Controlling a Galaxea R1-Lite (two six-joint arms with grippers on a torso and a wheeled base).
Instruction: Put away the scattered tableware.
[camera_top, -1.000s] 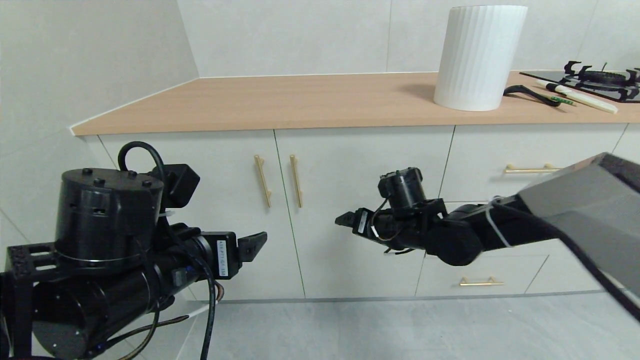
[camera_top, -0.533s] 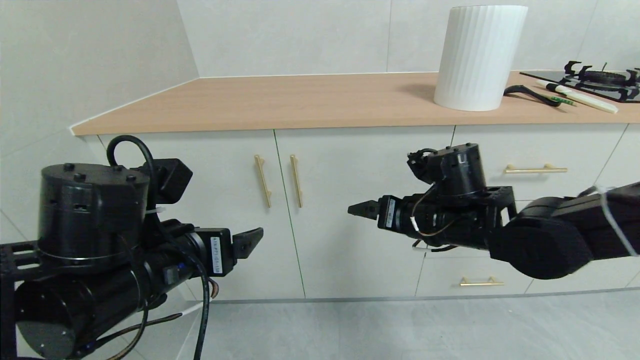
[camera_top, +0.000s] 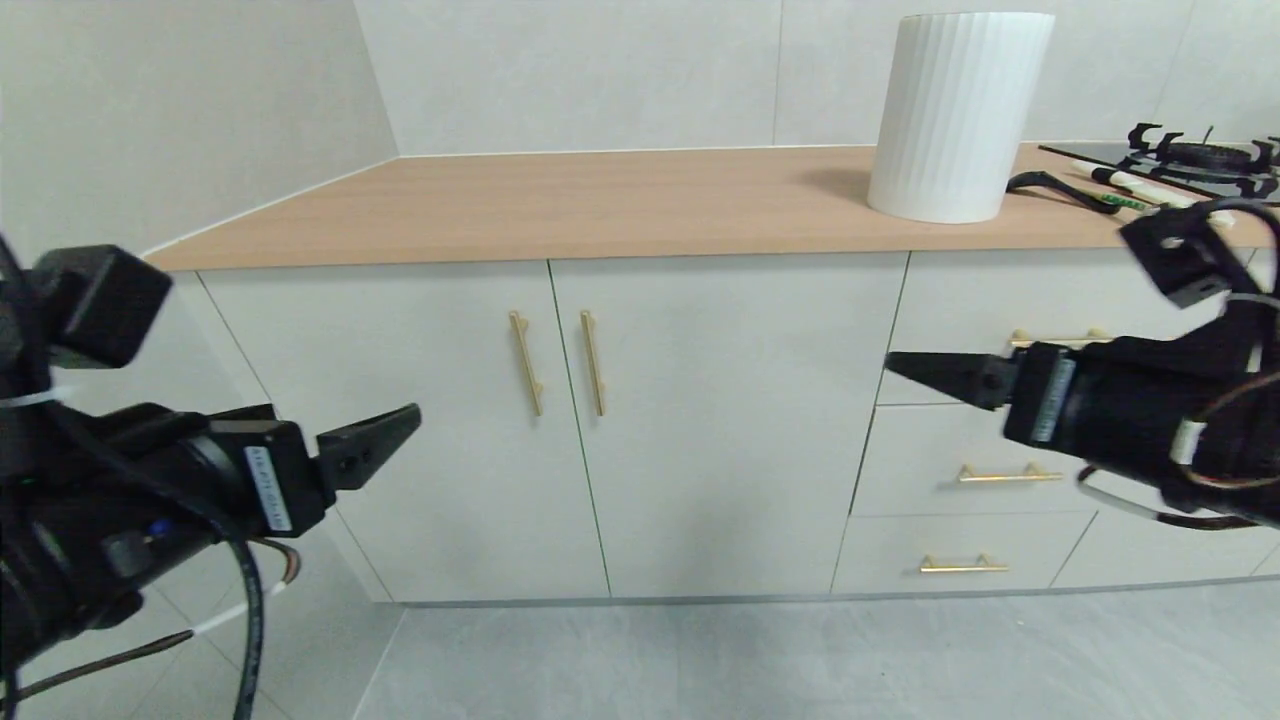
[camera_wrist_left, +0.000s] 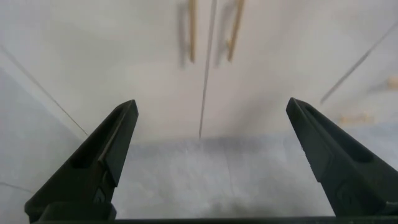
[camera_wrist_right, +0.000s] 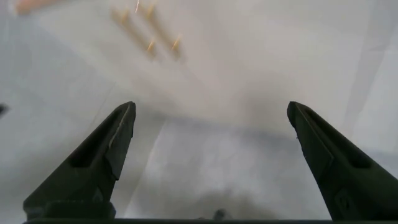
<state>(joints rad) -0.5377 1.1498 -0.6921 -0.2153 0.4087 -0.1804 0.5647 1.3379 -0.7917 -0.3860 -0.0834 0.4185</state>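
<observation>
Pale wood countertop (camera_top: 600, 205) sits as it did a second ago, but both my arms have swung outward. My left gripper (camera_top: 385, 440) has pulled back to the left. My right gripper (camera_top: 915, 370) has risen and drawn right, and is now in front of the drawers (camera_top: 960, 430). Both pairs of fingers are spread wide, grasping nothing; the wrist views show the gaps plainly, left fingers (camera_wrist_left: 115, 149) and right fingers (camera_wrist_right: 109, 149).

The scattered tableware (camera_top: 1085, 192), a black utensil and a white-handled one, lies at the counter's far right, just beside a white ribbed canister (camera_top: 958, 115) and well apart from both grippers. My right wrist hides the white handle's end.

Both wrist views are blurred, showing the brass door handles (camera_top: 525, 362) only as smears above grey floor.
</observation>
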